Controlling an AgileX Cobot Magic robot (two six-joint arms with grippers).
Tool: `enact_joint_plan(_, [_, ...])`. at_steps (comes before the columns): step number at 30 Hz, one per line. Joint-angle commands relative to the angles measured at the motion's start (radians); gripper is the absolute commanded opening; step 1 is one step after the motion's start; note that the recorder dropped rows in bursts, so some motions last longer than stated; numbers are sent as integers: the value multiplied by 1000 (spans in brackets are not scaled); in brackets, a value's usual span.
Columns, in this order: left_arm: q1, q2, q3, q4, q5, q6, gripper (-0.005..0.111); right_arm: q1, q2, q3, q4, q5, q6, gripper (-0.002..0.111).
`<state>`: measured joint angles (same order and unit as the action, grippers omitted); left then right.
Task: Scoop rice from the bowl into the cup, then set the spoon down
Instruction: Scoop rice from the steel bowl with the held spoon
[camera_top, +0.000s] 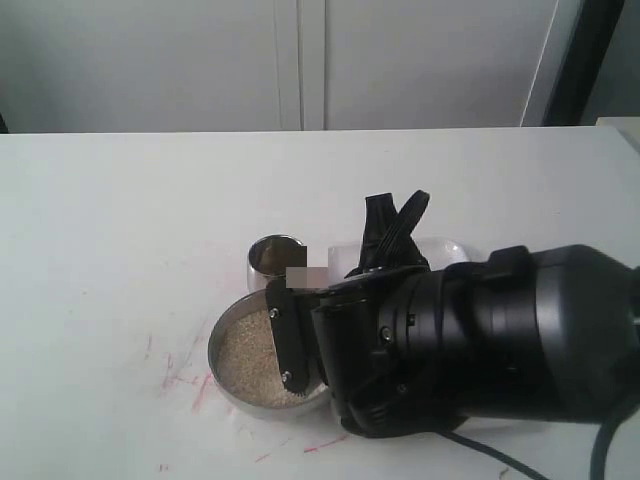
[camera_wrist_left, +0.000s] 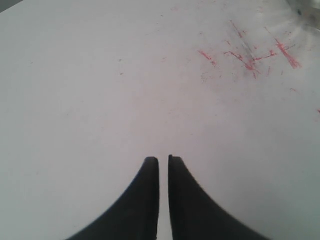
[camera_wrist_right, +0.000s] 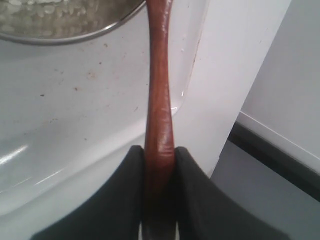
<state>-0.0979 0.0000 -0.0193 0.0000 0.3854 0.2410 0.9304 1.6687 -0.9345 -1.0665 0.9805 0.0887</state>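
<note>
My left pincer (camera_wrist_left: 163, 159) hangs closed and empty over bare worktop (camera_wrist_left: 100, 75). Rice (camera_top: 250, 362) fills the bowl (camera_top: 212, 350); the cup (camera_top: 275, 258) behind shows none I can make out. My right pincer (camera_wrist_right: 160, 150) clamps the spoon (camera_wrist_right: 159, 75) handle, pointing bowlward. Scoop, pour and set-down all look undone.

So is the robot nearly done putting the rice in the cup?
Not nearly. Done: the right gripper has the spoon clamped by its handle. In hand: the spoon points at the bowl, which holds plenty of rice. To do: the cup looks dark inside, no rice showing, and the spoon must be set down after.
</note>
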Motion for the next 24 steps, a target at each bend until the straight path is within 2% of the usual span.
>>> enact_joint_plan(1, [-5,0,9,-6,49,-6,14,5,2,6,-4,-5,11,0])
enact_joint_plan(13, [-5,0,9,-6,49,-6,14,5,14,6,60,-1,8,0])
enact_joint_plan(19, [-5,0,9,-6,49,-6,14,5,19,-3,151,-1,-24,0])
enact_joint_plan(24, [-5,0,9,-6,49,-6,14,5,19,-52,304,2,-96,0])
